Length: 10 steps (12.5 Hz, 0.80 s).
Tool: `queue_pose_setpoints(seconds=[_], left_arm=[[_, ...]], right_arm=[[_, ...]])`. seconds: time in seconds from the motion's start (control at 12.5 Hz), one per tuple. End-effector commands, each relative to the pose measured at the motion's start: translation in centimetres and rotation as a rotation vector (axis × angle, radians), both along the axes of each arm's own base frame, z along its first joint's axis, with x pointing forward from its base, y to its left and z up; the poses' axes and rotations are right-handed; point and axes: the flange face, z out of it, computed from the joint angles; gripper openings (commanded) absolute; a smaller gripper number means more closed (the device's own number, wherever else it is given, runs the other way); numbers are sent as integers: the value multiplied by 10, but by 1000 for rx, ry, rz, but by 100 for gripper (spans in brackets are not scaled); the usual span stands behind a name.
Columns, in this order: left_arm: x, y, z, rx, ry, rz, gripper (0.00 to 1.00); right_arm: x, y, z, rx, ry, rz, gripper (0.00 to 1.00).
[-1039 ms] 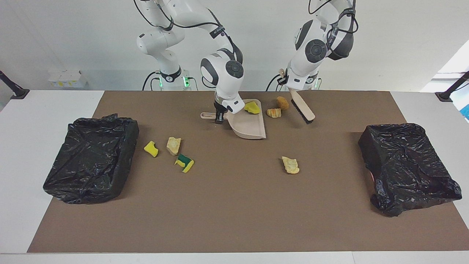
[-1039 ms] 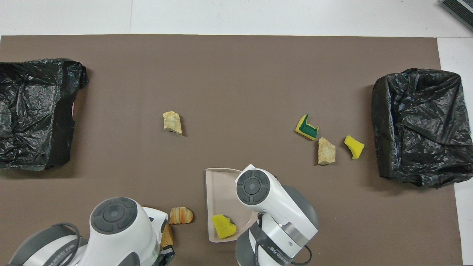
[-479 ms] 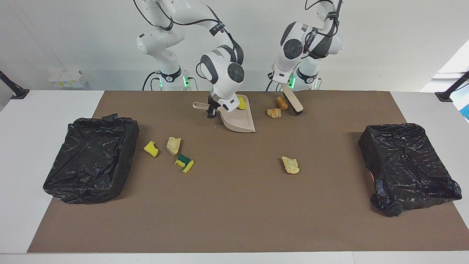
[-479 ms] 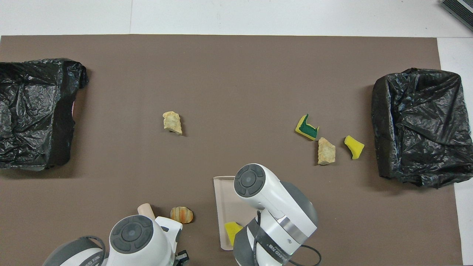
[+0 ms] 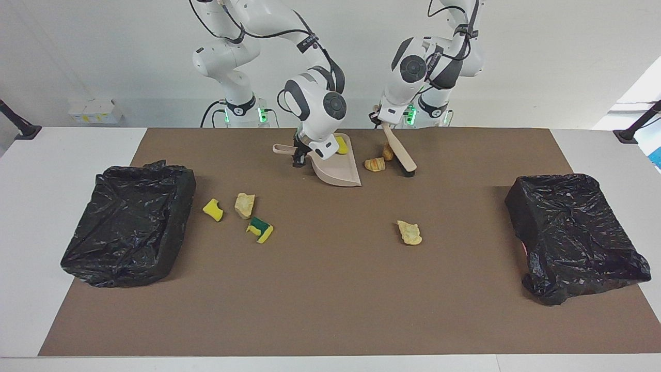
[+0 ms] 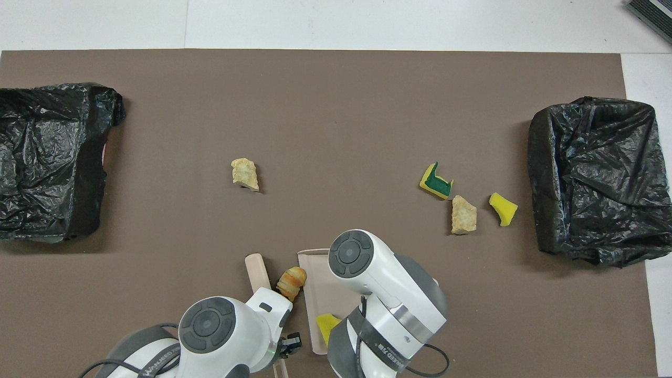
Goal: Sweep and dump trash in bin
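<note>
My right gripper (image 5: pixel 298 154) is shut on the handle of the beige dustpan (image 5: pixel 338 169), which holds a yellow sponge piece (image 5: pixel 341 146). The left gripper (image 5: pixel 383 120) is shut on the beige brush (image 5: pixel 398 151), whose bristles rest on the mat. Two tan trash chunks (image 5: pixel 374 164) (image 5: pixel 387 151) lie between the brush and the dustpan's mouth; the overhead view shows one of them (image 6: pixel 291 281) at the dustpan (image 6: pixel 319 278) edge. More trash lies farther out: a yellow piece (image 5: pixel 213 209), a tan chunk (image 5: pixel 245 204), a green-yellow sponge (image 5: pixel 260 229) and another tan chunk (image 5: pixel 409 232).
A black-bag-lined bin (image 5: pixel 129 222) stands at the right arm's end of the brown mat (image 5: pixel 330 299), and a second such bin (image 5: pixel 573 232) at the left arm's end. White table edges border the mat.
The left arm has swung the brush toward the dustpan, pushing the two tan chunks along. The right gripper closed on the handle and drew the dustpan a little toward the robots.
</note>
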Motion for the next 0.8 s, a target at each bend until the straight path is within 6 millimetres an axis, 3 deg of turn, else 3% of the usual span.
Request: queue_pose_setpoints(seconds=[0.0,0.16,0.4,0.72], left_arm=[[2,-36,5,-94,6,-70,0],[4,-53,14,-112,1,-95,0],[24,-68,31,-128,25,-78,0],[66,-51,62,-156,10,8,0]], right_arm=[[11,12,-14,21,-41,-86,0],[16,17,-16,65,-64,-106,0],[28,14,-20,100,-88,-126,0],[35,6,-21,96,-89,-130,0]])
